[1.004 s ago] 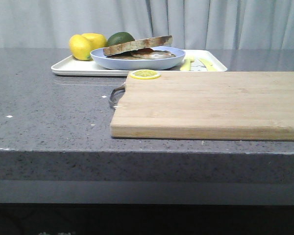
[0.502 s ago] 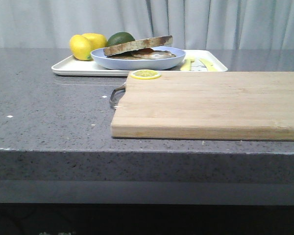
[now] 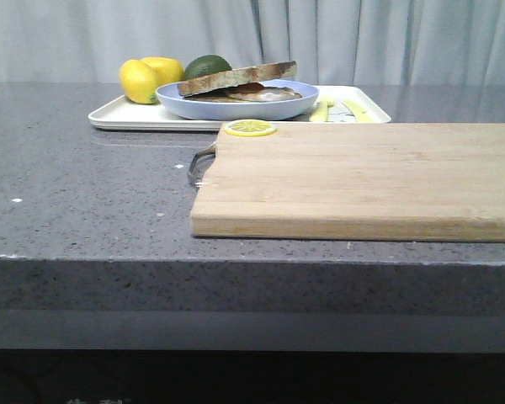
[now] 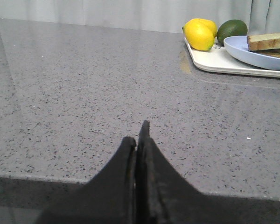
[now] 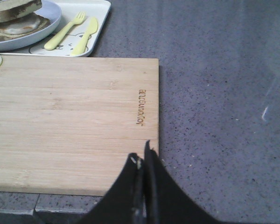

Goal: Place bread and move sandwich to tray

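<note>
Brown-crusted bread slice (image 3: pixel 236 78) lay tilted over egg sandwich (image 3: pixel 257 93), apparently touching, on white rectangular tray (image 3: pixel 126 118), upper left. Left gripper (image 4: pixel 138 137) and right gripper (image 5: pixel 142 158) pinched closed, empty.

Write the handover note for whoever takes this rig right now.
Left gripper: shut, holding nothing, over bare counter.
Right gripper: shut, holding nothing, over the cutting board's near edge.
Sandwich lies in the blue plate on the tray; the bread rests tilted on top of it.
Done, by the look of it: bread placed, sandwich on tray.
Left: apparently nothing; check that the top slice sits squarely.
</note>
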